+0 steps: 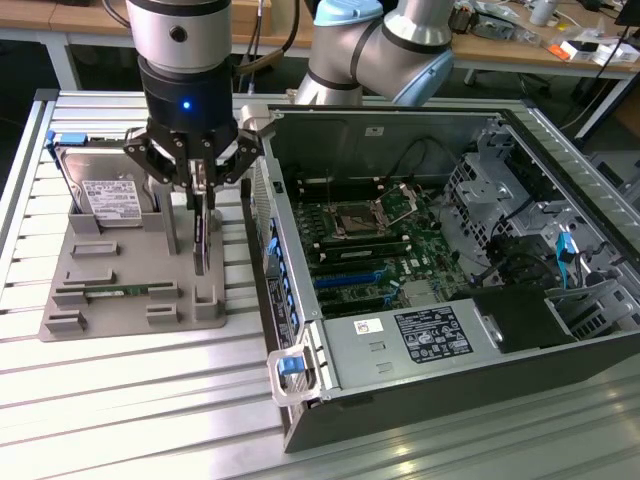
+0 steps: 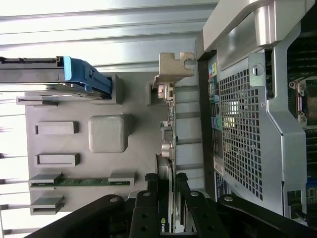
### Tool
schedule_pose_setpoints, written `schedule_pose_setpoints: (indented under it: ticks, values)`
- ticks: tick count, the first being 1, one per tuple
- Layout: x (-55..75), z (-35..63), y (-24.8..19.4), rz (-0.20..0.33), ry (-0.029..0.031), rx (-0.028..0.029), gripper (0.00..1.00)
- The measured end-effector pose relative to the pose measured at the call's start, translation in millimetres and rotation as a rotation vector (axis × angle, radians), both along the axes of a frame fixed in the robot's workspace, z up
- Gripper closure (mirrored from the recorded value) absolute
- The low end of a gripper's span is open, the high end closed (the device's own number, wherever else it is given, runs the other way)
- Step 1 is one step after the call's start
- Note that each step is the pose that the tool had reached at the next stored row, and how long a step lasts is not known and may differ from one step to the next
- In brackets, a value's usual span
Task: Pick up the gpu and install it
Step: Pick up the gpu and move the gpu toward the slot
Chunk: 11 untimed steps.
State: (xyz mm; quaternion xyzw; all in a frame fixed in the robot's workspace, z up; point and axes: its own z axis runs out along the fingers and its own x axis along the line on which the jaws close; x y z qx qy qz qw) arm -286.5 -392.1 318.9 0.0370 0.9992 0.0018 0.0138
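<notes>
The gpu (image 1: pixel 201 240) is a thin dark card standing on edge over the grey fixture tray (image 1: pixel 120 255), next to the open computer case (image 1: pixel 420 345). In the wrist view the gpu (image 2: pixel 169 134) appears edge-on, its silver bracket (image 2: pixel 176 67) at the far end. My gripper (image 1: pixel 200 200) hangs straight above it, and its black fingers (image 2: pixel 148 206) close on both faces of the card near its upper edge; the gripper (image 2: pixel 167 201) is shut on it. I cannot tell whether the card's lower edge still rests in the tray's slot.
A silver hard drive (image 1: pixel 103 195) with a blue frame (image 2: pixel 86 74) stands at the tray's back. A green memory stick (image 1: pixel 118 292) lies at its front. The motherboard (image 1: pixel 365 235), with blue slots (image 1: pixel 345 280), lies inside the case beside cable bundles.
</notes>
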Motion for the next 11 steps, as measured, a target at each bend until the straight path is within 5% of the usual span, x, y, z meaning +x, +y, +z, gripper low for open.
schedule_pose_setpoints:
  ticks: [11]
  values:
    - [0.0,9.9,0.0,0.000,0.0000,0.0000,0.75]
